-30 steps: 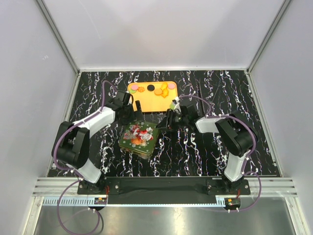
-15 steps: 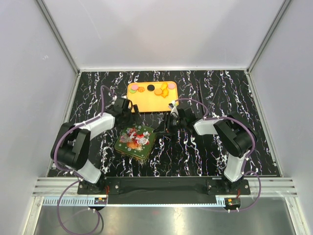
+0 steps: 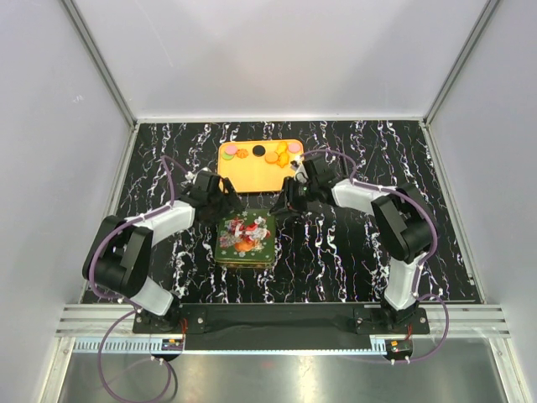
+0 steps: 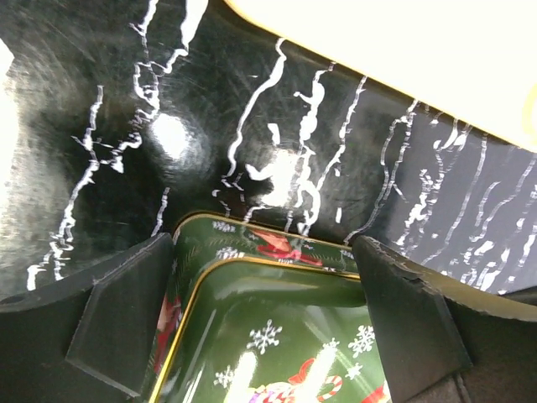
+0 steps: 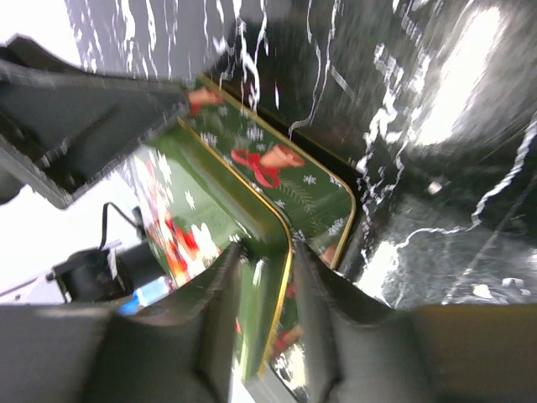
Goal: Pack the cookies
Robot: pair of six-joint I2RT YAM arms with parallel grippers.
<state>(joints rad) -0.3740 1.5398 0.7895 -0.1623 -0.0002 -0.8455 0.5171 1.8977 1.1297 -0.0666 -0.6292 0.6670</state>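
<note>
1. Cookies (image 3: 270, 154) lie on the orange tray (image 3: 245, 175) at the bench's (image 3: 352, 252) far side.
2. Left hand (image 4: 267, 336) spread wide, straddling the green Christmas tin's (image 3: 244, 241) corner.
3. Right hand (image 5: 260, 290) pinches the tin lid's rim; tin partly cropped.

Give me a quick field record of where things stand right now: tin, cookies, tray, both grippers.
tin: green Christmas tin, lid on, on the black marbled table, just in front of the tray
tray: orange, at the far middle of the table
cookies: loose discs on the tray's far part, none packed
left gripper: fingers wide apart, straddling the tin's far corner
right gripper: fingers nearly together, pinching the lid's rim
</note>
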